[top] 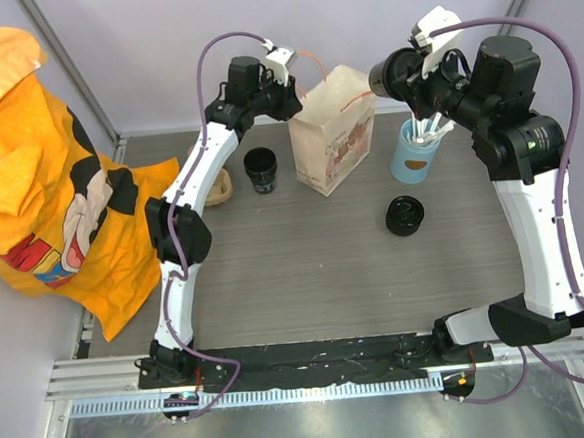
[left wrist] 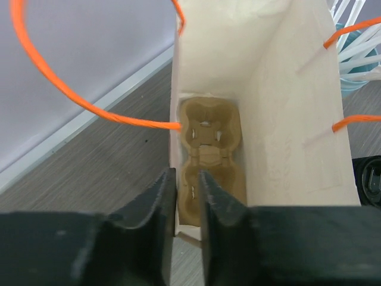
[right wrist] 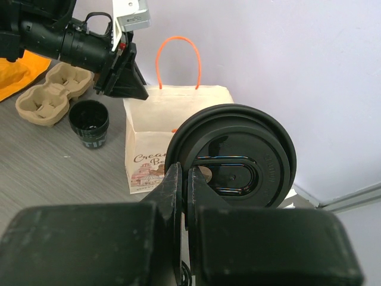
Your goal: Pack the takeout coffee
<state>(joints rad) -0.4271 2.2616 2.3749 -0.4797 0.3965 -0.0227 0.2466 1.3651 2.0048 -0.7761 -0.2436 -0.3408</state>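
The takeout coffee shows as a small black cup point(top: 260, 169) point(right wrist: 89, 122), standing on the table left of the paper bag point(top: 334, 126) point(right wrist: 172, 134) with its mouth uncovered. My right gripper point(top: 394, 74) point(right wrist: 183, 170) is shut on the rim of a dark cup with a black lid on point(top: 379, 77) point(right wrist: 238, 158), held on its side high by the bag's right top corner. My left gripper point(top: 291, 94) point(left wrist: 186, 174) is at the bag's left top edge. Its jaws straddle the bag's wall point(left wrist: 174, 205) with a narrow gap showing between them. A brown pulp carrier point(left wrist: 205, 155) lies on the bag's floor.
A light-blue cup of white straws point(top: 415, 150) stands right of the bag. Another black round piece point(top: 405, 215) lies in front of it. A second pulp carrier point(top: 220, 187) point(right wrist: 53, 95) sits behind the left arm. Orange cloth point(top: 49, 186) covers the left side.
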